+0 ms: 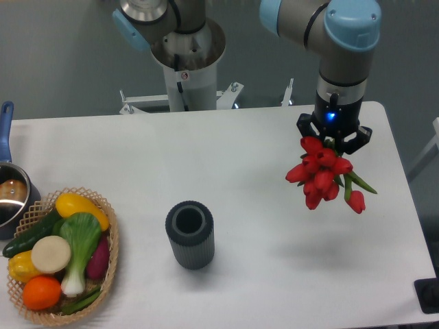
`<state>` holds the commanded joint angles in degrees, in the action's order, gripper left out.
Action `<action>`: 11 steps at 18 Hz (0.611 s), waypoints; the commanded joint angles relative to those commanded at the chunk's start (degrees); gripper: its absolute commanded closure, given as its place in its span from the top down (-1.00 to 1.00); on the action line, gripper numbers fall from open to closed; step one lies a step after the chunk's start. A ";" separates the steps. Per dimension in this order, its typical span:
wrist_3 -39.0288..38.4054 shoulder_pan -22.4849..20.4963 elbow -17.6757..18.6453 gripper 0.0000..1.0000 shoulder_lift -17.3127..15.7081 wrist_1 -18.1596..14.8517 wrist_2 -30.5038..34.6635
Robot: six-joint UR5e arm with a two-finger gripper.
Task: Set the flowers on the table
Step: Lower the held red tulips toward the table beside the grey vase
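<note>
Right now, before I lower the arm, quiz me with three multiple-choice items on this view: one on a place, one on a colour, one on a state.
1. Where is the wicker basket?
A. front left of the table
B. back right
C. under the gripper

2. What colour are the flowers?
A. yellow
B. red
C. white

3. What state are the flowers in?
A. lying flat on the table
B. standing in the dark ribbed cup
C. hanging from the gripper above the table

Answers:
1 A, the basket sits by the near left corner.
2 B, the buds are red.
3 C, their shadow falls on the table apart from them.
</note>
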<state>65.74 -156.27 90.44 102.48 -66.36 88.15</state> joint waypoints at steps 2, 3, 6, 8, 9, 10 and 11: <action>0.09 0.52 0.35 -0.91 0.88 0.35 -0.26; 0.09 1.49 0.18 -0.89 1.75 0.44 -0.18; 0.00 2.37 0.44 -0.85 4.04 1.31 -0.09; -0.44 2.81 0.62 -0.79 5.71 1.32 0.09; -0.44 3.25 1.05 -0.76 6.15 1.49 0.17; -0.27 3.51 1.32 -0.58 6.24 1.84 0.52; -0.26 3.78 1.49 -0.33 6.50 1.85 0.35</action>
<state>65.48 -152.49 91.93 108.98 -64.51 88.51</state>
